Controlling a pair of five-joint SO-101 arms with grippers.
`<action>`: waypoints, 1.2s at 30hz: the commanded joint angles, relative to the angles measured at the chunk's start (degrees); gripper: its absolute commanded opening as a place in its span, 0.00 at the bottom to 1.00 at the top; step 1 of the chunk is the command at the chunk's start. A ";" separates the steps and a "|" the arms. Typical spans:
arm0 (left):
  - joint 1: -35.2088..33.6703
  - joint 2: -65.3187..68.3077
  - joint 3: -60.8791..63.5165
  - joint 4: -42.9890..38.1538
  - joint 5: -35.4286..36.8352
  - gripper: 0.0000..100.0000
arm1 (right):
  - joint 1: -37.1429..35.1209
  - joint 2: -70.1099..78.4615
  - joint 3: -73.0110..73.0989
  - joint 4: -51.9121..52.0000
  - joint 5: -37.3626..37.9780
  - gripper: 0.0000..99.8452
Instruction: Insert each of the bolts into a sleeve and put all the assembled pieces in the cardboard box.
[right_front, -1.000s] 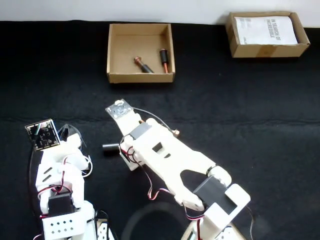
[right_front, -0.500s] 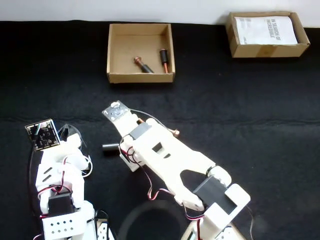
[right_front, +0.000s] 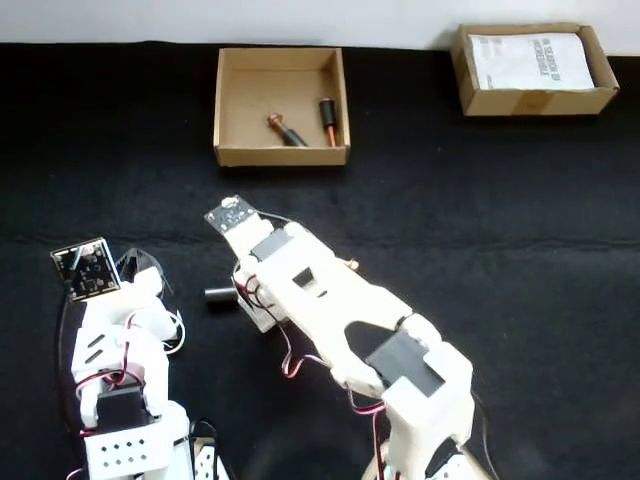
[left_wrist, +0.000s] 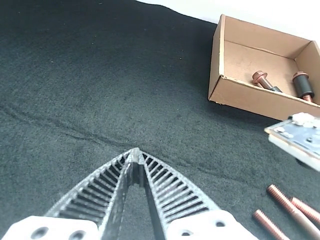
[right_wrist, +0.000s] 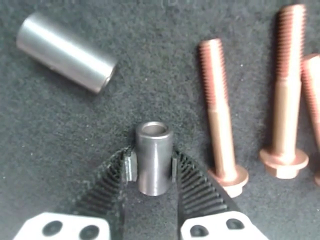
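- High view. Cardboard box (right_front: 282, 155): open-topped, at the far side of the black tabletop (right_front: 500, 250). Two assembled pieces (right_front: 286, 130) lie inside it, apart from each other.
- Second box (right_front: 535, 102): holds a printed sheet and stands to the right of the cardboard box, well apart from it.
- My right arm (right_front: 340, 310): stretched toward the cardboard box, ending short of it.
- Loose sleeve (right_front: 220, 296): on its side just beside the end of my right arm, on my side of the cardboard box, outside it.
- My left arm (right_front: 115, 340): folded, to the left of the cardboard box and well apart from it.
- Left wrist view. My left hand (left_wrist: 135, 152): clenched, fingertips meeting with nothing between them. It is over bare tabletop, well short of the cardboard box (left_wrist: 250, 95).
- Assembled pieces (left_wrist: 262, 80): both inside the cardboard box.
- Bolts (left_wrist: 285, 197): three, copper-coloured, loose on the tabletop outside the cardboard box.
- Right wrist view. My right hand (right_wrist: 152, 167): grasping the dark sleeve (right_wrist: 154, 150), one finger on each side of its body. The open bore points away from the hand.
- Loose sleeve (right_wrist: 65, 52): lighter metal, on its side, apart from the dark sleeve.
- Bolts (right_wrist: 220, 112): side by side, heads toward my hand. The nearest head is just beside one finger, and the third is cut off by the edge.
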 joint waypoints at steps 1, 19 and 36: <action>0.04 0.13 1.01 0.26 -0.35 0.02 | 3.30 -0.75 -6.11 3.30 0.18 0.01; 0.92 0.22 1.01 3.52 -12.75 0.02 | 16.75 -24.22 -25.54 25.63 0.44 0.01; 8.22 0.22 0.84 10.64 -12.75 0.02 | 40.04 -57.71 -29.23 38.29 4.48 0.01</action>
